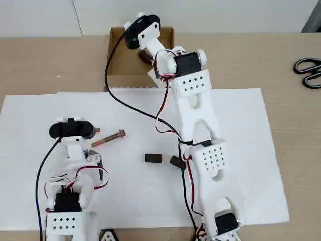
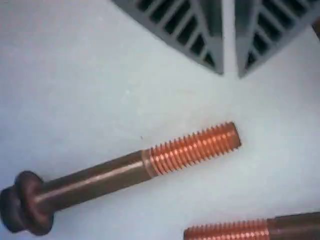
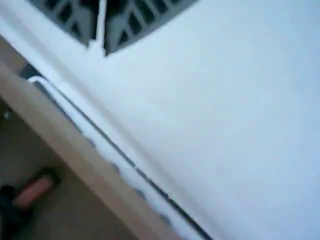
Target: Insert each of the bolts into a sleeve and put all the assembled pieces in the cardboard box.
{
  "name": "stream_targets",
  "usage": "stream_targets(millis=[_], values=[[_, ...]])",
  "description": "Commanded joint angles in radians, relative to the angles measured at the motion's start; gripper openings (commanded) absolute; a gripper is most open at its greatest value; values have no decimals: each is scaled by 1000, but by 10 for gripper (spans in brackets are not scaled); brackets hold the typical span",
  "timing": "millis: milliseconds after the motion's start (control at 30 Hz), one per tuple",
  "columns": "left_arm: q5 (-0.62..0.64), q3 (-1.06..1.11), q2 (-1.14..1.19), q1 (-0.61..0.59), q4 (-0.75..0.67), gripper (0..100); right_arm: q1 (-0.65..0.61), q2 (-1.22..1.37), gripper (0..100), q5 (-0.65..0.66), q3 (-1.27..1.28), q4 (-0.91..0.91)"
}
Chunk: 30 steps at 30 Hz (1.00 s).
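A copper bolt [image 2: 125, 172] lies on the white paper [image 1: 60, 110], and the threaded end of a second bolt [image 2: 235, 231] is beside it. My left gripper [image 2: 230, 70] hovers just off the first bolt's thread, shut and holding nothing. From above, one bolt [image 1: 108, 139] lies right of the left arm's wrist [image 1: 72, 129]. Two dark sleeves [image 1: 154, 158] [image 1: 175, 161] rest mid-paper. My right gripper [image 3: 100, 30] is shut and empty over the paper at the near wall of the cardboard box [image 1: 118, 55]. An assembled piece [image 3: 30, 192] lies inside the box [image 3: 60, 150].
Scissors [image 1: 308, 72] lie on the wooden table at the far right. The right arm [image 1: 193, 115] stretches across the middle of the paper, with black cables trailing from both arms. Open paper lies to the left and right.
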Motion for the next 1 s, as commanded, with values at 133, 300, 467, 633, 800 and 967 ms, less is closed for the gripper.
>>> stream_targets(millis=[133, 300, 467, 633, 800, 967], values=[[2, -5, -8, 0, -23, 6, -22, -456, 9, 26, 574, 1], [2, -5, -8, -6, -23, 6, -47, -633, 20, 173, 885, 1], [0, -4, -8, -38, -26, 6, -56, -716, 87, 278, 1048, 1], [0, 13, -8, -216, -104, 6, -61, -737, 90, 374, 1177, 1], [0, 15, -8, -278, -118, 6, -82, -737, 90, 468, 1280, 1], [0, 33, -8, -354, -187, 6, -130, -739, 114, 534, 1336, 1]])
